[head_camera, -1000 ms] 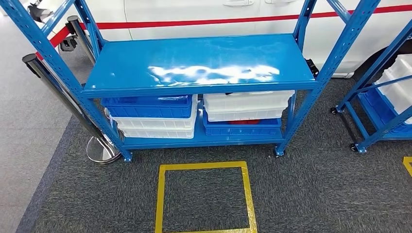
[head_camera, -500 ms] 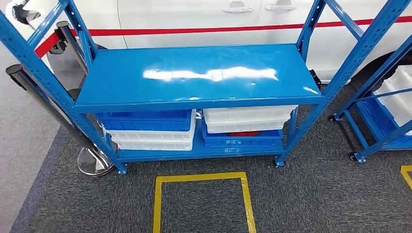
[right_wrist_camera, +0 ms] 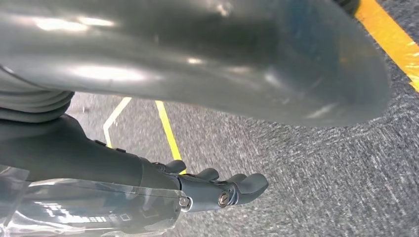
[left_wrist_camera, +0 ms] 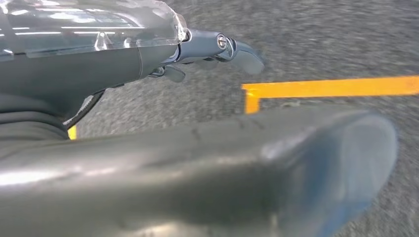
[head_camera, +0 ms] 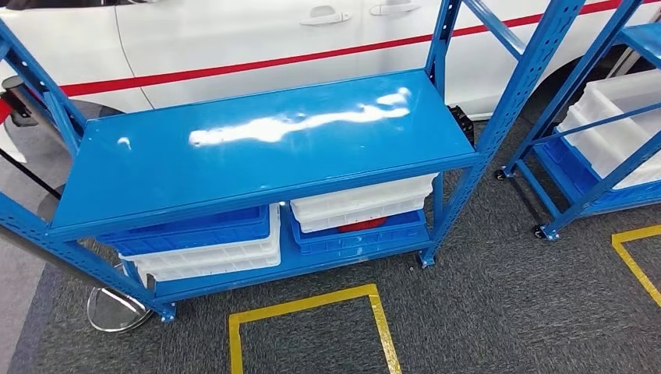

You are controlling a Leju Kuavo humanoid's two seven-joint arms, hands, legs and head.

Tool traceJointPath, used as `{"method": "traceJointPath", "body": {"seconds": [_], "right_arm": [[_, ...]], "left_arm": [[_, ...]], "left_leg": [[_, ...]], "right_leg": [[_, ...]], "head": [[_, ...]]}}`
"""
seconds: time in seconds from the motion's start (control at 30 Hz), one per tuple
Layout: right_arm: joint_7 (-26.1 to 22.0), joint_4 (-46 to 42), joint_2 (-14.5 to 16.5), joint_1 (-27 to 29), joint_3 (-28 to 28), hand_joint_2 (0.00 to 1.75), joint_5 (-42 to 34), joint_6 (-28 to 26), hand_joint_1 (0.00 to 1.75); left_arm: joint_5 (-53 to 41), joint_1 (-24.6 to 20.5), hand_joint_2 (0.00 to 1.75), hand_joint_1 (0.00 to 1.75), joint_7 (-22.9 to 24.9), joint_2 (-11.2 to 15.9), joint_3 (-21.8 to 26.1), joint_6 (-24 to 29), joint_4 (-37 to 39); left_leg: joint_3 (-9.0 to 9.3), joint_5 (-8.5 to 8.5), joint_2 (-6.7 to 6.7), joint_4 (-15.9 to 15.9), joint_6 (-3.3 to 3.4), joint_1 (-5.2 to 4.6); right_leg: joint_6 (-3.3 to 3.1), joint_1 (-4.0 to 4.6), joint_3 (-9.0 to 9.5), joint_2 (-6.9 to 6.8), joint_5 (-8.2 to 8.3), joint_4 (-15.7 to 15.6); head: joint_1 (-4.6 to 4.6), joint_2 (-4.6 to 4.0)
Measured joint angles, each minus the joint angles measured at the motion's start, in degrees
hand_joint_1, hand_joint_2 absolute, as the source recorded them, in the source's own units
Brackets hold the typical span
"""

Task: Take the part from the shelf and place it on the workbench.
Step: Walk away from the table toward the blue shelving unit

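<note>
In front of me stands the blue shelf (head_camera: 257, 148), and its top board is bare and shiny, with the front edge running slanted from the lower left to the upper right of my head view. Under this board, on the lower level, there are stacked bins: a blue bin (head_camera: 195, 230) over a white bin (head_camera: 210, 257) on the left, and a white bin (head_camera: 362, 204) over a blue bin (head_camera: 358, 234) on the right. Between these right two bins I see a small piece of something red (head_camera: 362, 225), but I cannot tell if this is the part. Behind the shelf is a white car (head_camera: 234, 39) with a red stripe. To the right stands a second blue rack (head_camera: 592, 132) on small wheels, holding white bins, well apart from the first shelf by a strip of grey carpet (head_camera: 499, 296). On the carpet before the shelf is a square of yellow tape (head_camera: 304, 304). My left hand (left_wrist_camera: 197, 49) hangs over the carpet near a yellow tape corner, fingers stretched loosely, holding nothing. My right hand (right_wrist_camera: 217, 190) also hangs over the carpet, fingers side by side and only a little curled, holding nothing.
</note>
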Motion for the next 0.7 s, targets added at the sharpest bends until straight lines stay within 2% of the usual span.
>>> {"method": "traceJointPath", "body": {"seconds": [0.03, 0.07, 0.13, 0.2, 0.23, 0.3, 0.33, 0.37, 0.4, 0.47, 0.5, 0.53, 0.6, 0.67, 0.7], "right_arm": [[0.1, 0.0, 0.0, 0.1, 0.0, 0.0, 0.3, -0.1, 0.0], [0.2, 0.0, 0.0, 0.2, 0.0, 0.0, 0.5, -0.3, 0.0], [0.3, 0.0, 0.0, 0.1, 0.0, 0.0, 0.8, -0.5, 0.0], [0.3, 0.0, 0.0, 0.0, 0.0, 0.0, 0.9, -0.6, 0.0], [0.3, 0.0, 0.0, -0.1, 0.0, 0.0, 1.0, -0.6, 0.0], [0.2, 0.0, 0.0, -0.2, 0.0, 0.0, 1.2, -0.6, 0.0], [0.2, 0.0, 0.0, -0.3, 0.0, 0.0, 1.3, -0.6, 0.0], [0.2, 0.0, 0.0, -0.3, 0.0, 0.0, 1.4, -0.6, 0.0], [0.2, 0.0, 0.0, -0.2, 0.0, 0.0, 1.5, -0.6, 0.0], [0.2, -0.1, 0.0, -0.2, 0.0, 0.0, 1.6, -0.6, 0.0], [0.2, -0.1, -0.1, -0.3, 0.0, 0.0, 1.7, -0.6, 0.0], [0.2, -0.1, -0.1, -0.4, 0.0, 0.0, 1.7, -0.6, 0.0], [0.2, -0.1, -0.1, -0.5, 0.0, 0.0, 1.7, -0.5, 0.0], [0.2, -0.1, -0.1, -0.5, 0.0, 0.0, 1.8, -0.4, 0.0], [0.2, -0.1, -0.1, -0.5, 0.0, 0.44, 1.9, -0.3, 0.0]], "left_arm": [[-0.1, -0.1, 0.0, 0.0, 0.0, 0.0, 0.0, 0.1, 0.0], [-0.1, -0.1, 0.0, 0.0, 0.0, 0.0, 0.0, 0.1, 0.0], [-0.2, -0.2, 0.0, 0.0, 0.0, -0.2, 0.0, 0.2, -0.1], [-0.3, -0.4, 0.0, 0.0, -0.1, -0.4, 0.0, 0.2, -0.2], [-0.5, -0.5, 0.0, 0.0, -0.2, -0.4, 0.0, 0.2, -0.3], [-0.8, -0.5, 0.0, 0.0, -0.4, -0.5, 0.0, 0.2, -0.4], [-0.8, -0.5, 0.0, 0.0, -0.4, -0.5, 0.0, 0.2, -0.5], [-0.8, -0.5, 0.0, 0.0, -0.5, -0.5, 0.0, 0.2, -0.5], [-0.7, -0.4, 0.0, 0.0, -0.6, -0.6, 0.0, 0.2, -0.5], [-0.5, -0.4, 0.0, 0.0, -0.6, -0.8, 0.0, 0.3, -0.5], [-0.4, -0.4, 0.0, 0.0, -0.6, -0.9, 0.0, 0.3, -0.5], [-0.4, -0.5, 0.0, 0.0, -0.7, -1.0, 0.0, 0.4, -0.5], [-0.5, -0.5, 0.0, 0.0, -0.7, -1.1, 0.0, 0.6, -0.6], [-0.6, -0.6, 0.0, 0.0, -0.7, -1.1, 0.0, 0.8, -0.7], [-0.6, -0.6, 0.0, 0.0, -0.7, -1.1, 0.0, 0.9, -0.7]], "left_leg": [[0.07, 2.43, -0.05, -1.9, 0.33, -0.14], [-0.01, 3.64, -0.12, -2.8, 0.66, -0.31], [0.14, 4.17, -0.33, -3.1, 1.33, -0.42], [0.56, 4.5, -0.38, -3.9, 2.06, -0.21], [0.76, 4.56, -0.35, -4.2, 2.39, -0.1], [0.94, 4.38, -0.27, -4.4, 2.85, -0.24], [1.02, 4.25, -0.26, -4.4, 2.95, -0.3], [1.17, 4.11, -0.27, -4.3, 3.01, -0.34], [1.39, 3.95, -0.32, -4.3, 2.99, -0.37], [2.0, 3.57, -0.41, -4.3, 2.75, -0.38], [2.23, 3.33, -0.43, -4.3, 2.51, -0.49], [2.37, 3.17, -0.42, -4.2, 2.24, -0.6], [2.46, 3.03, -0.39, -4.2, 1.67, -0.78], [2.52, 2.79, -0.4, -4.1, 1.07, -0.73], [2.18, 2.02, -0.41, -3.2, 0.72, -0.67]], "right_leg": [[0.36, 0.03, 0.21, 0.25, -0.41, 0.1], [0.78, 0.04, 0.32, 0.44, -0.74, 0.1], [1.63, 0.04, 0.56, 0.41, -1.23, 0.0], [2.19, 0.03, 0.2, -0.61, -2.48, 1.3], [2.39, 0.03, -0.85, -1.19, -3.87, 3.5], [2.65, -0.06, -4.62, -1.8, -7.11, 10.6], [2.77, -0.1, -6.47, -1.84, -7.93, 13.6], [2.84, -0.13, -7.55, -1.87, -7.65, 15.0], [2.86, -0.13, -7.59, -1.91, -6.19, 14.2], [2.63, -0.11, -4.98, -2.09, -1.5, 7.3], [2.41, 0.0, -3.49, -2.19, 0.18, 3.7], [2.13, 0.1, -2.47, -2.26, 1.14, 1.2], [1.58, 0.34, -2.02, -2.23, 1.29, -0.2], [0.92, 0.17, -1.89, -2.24, 1.56, -0.6], [0.56, 0.04, -1.8, -2.29, 1.69, -0.8]], "head": [[-0.02, 0.0], [-0.02, 0.0], [-0.03, 0.0], [0.01, 0.0], [0.05, 0.0], [0.06, 0.0], [0.05, 0.0], [0.05, 0.0], [0.06, 0.0], [0.08, 0.0], [0.07, 0.0], [0.03, 0.0], [-0.03, 0.0], [-0.03, 0.0], [-0.1, 0.0]]}}
